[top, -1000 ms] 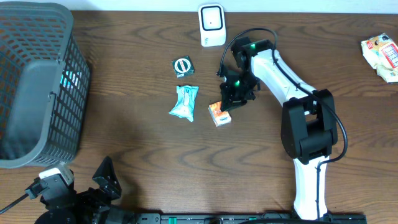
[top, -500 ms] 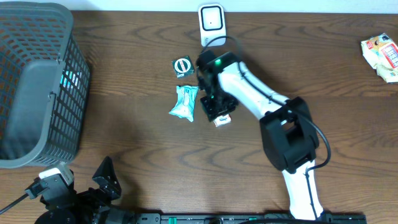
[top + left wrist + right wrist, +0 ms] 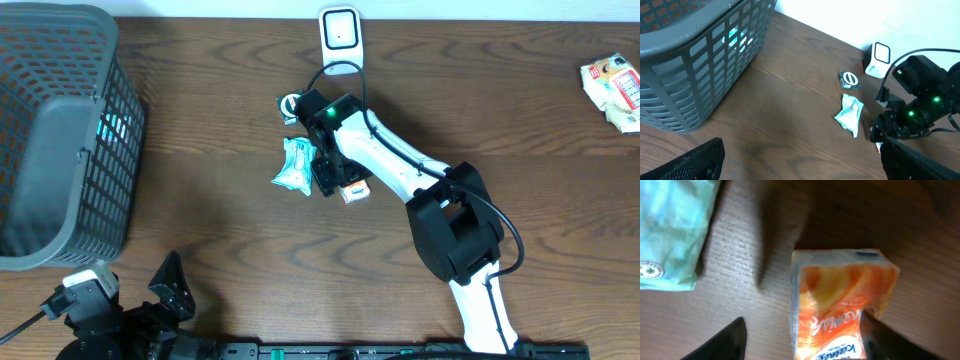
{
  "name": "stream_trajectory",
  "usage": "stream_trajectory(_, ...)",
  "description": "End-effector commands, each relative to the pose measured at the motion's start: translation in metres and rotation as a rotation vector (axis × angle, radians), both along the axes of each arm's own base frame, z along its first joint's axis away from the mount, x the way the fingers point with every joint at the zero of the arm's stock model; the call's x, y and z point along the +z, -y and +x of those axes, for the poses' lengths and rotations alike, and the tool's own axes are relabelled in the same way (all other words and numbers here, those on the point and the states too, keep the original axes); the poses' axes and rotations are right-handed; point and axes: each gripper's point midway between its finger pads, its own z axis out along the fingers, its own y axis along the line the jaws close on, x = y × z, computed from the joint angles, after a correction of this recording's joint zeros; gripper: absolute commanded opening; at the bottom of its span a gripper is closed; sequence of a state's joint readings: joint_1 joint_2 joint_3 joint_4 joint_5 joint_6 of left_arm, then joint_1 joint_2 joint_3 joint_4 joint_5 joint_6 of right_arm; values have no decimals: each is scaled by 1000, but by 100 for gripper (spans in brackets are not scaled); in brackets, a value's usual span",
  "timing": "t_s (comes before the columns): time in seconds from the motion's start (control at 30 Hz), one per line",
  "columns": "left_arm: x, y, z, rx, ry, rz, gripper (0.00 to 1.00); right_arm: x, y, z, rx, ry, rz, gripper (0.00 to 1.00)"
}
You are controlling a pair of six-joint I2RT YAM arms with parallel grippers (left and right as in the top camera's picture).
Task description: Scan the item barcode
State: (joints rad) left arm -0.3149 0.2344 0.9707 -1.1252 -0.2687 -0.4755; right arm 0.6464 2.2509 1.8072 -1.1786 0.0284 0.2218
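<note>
An orange tissue pack (image 3: 840,295) lies flat on the wooden table, seen in the overhead view as an orange pack (image 3: 354,190). My right gripper (image 3: 805,347) hangs low over it, open, with its fingers astride the pack. The left finger stands apart from the pack and the right fingertip (image 3: 885,340) sits at the pack's right edge. From above, the right gripper (image 3: 328,175) covers the pack's back part. The white scanner (image 3: 341,40) stands at the table's back edge. My left gripper (image 3: 805,172) is open over bare wood at the front left, holding nothing.
A teal packet (image 3: 297,163) lies just left of the right gripper. A round green-and-white item (image 3: 290,104) is partly under the arm. A grey basket (image 3: 55,130) fills the far left. A snack wrapper (image 3: 615,90) lies at the far right.
The right arm has swung left and down over the orange pack, and its jaws have spread from nearly shut to open. The left arm has not moved.
</note>
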Motion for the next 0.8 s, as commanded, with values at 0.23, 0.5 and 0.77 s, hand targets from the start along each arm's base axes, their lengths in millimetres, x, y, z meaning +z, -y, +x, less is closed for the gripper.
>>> stream_trajectory(0.23,-1,-3,0,23,1,0,98,15,-4,10,-15,59,12,94)
stream_trajectory(0.5,-1,-3,0,23,1,0,98,15,-3,18,-15,95,5,93)
stream_trajectory(0.77,-1,-3,0,23,1,0,98,19,21,27,-79,169,-126,84)
